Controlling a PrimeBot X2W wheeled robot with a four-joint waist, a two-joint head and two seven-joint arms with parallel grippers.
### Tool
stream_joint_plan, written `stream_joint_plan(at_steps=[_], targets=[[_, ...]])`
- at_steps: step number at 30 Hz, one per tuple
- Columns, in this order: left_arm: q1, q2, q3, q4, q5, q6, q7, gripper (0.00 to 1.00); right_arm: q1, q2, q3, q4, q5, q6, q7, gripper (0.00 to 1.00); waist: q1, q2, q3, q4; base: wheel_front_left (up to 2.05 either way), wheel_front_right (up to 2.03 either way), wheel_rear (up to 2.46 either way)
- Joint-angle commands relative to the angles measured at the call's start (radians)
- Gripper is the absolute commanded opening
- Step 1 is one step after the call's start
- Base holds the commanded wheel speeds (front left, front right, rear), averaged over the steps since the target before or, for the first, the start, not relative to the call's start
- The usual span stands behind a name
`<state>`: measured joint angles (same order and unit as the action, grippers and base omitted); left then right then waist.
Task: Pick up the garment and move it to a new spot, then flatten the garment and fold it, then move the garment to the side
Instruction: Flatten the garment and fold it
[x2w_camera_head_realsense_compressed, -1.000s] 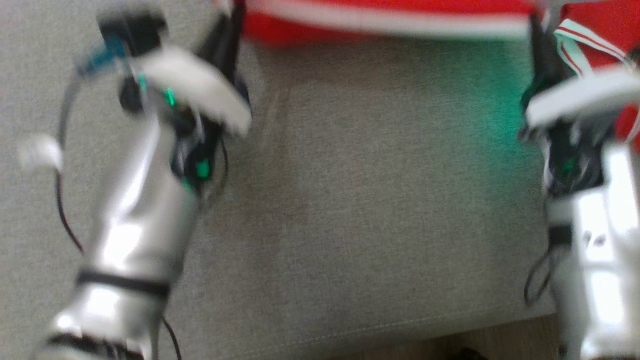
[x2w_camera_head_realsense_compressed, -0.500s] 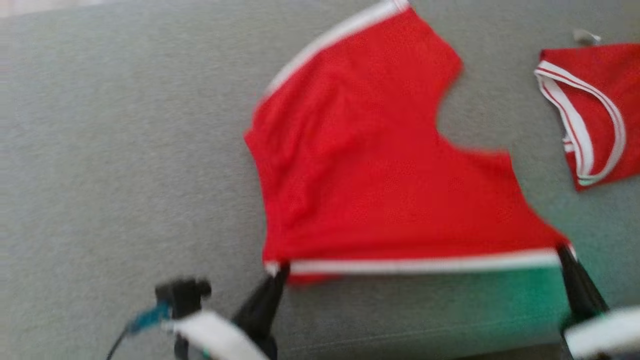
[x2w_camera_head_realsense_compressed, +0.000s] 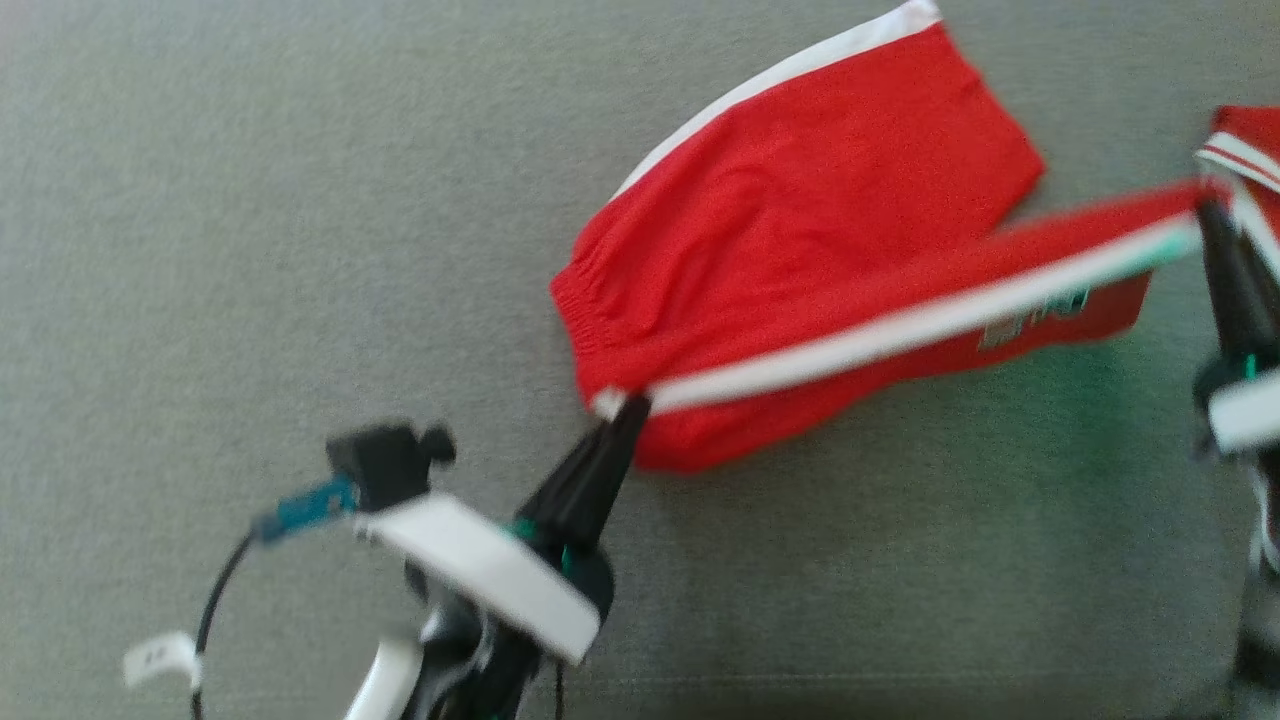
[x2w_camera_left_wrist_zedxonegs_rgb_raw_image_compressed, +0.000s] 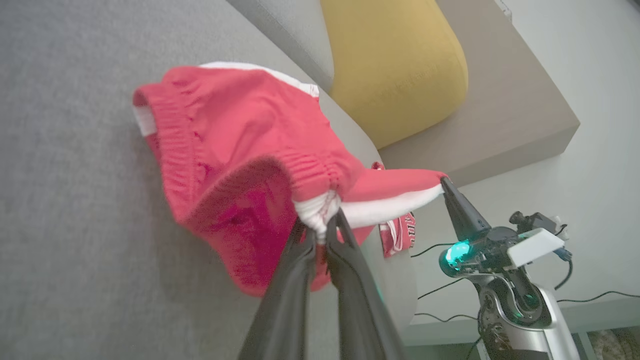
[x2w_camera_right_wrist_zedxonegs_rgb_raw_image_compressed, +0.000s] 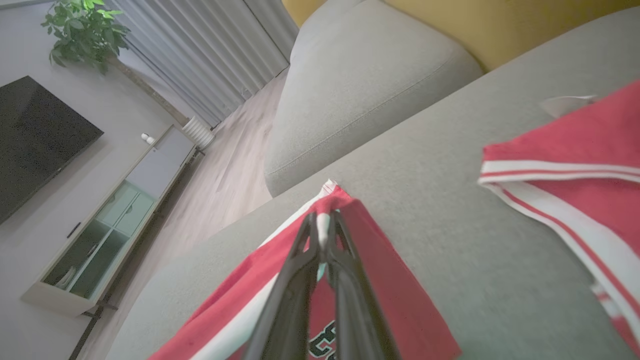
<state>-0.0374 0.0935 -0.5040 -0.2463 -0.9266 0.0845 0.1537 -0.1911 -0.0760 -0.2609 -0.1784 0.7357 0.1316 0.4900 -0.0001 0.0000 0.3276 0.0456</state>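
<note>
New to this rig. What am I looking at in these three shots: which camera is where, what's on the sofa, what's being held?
It's a wheeled robot with two arms, each ending in a two-fingered gripper. The head view looks down on a grey sofa seat. The other two come from a camera on each wrist, looking along that arm's own dark fingers. The red shorts are partly lifted. The left gripper is shut on the waistband end of a white side stripe, and the right gripper is shut on the stripe's other end, stretching it between them. A second red garment lies further right, and a yellow cushion sits behind.
</note>
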Motion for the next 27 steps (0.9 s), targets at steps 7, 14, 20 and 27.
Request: stream_joint_plan(at_steps=[7,14,20,27], targets=[[-0.219,-0.038,0.015,0.042,-0.065,0.075,0.014,0.0,-0.316,-0.035,0.02,0.203,-0.085,-0.001,0.094,0.0,0.0001,0.0,0.081,0.086,0.0,0.0,0.0],[-0.399,-0.043,-0.009,0.242,-0.127,0.132,-0.079,0.0,-0.521,-0.08,0.037,0.436,-0.161,-0.001,0.074,0.0,0.0001,0.0,0.118,0.14,0.0,0.0,0.0],[-0.506,-0.043,-0.087,0.357,-0.209,0.126,-0.15,0.0,-0.617,-0.105,0.09,0.559,-0.188,-0.001,0.039,0.0,0.0001,0.0,0.143,0.156,0.0,0.0,0.0],[-0.602,-0.043,-0.165,0.473,-0.246,0.145,-0.225,0.07,-0.686,-0.129,0.1,0.684,-0.237,-0.001,-0.051,0.0,0.0001,0.0,0.16,0.167,0.0,0.0,0.0]])
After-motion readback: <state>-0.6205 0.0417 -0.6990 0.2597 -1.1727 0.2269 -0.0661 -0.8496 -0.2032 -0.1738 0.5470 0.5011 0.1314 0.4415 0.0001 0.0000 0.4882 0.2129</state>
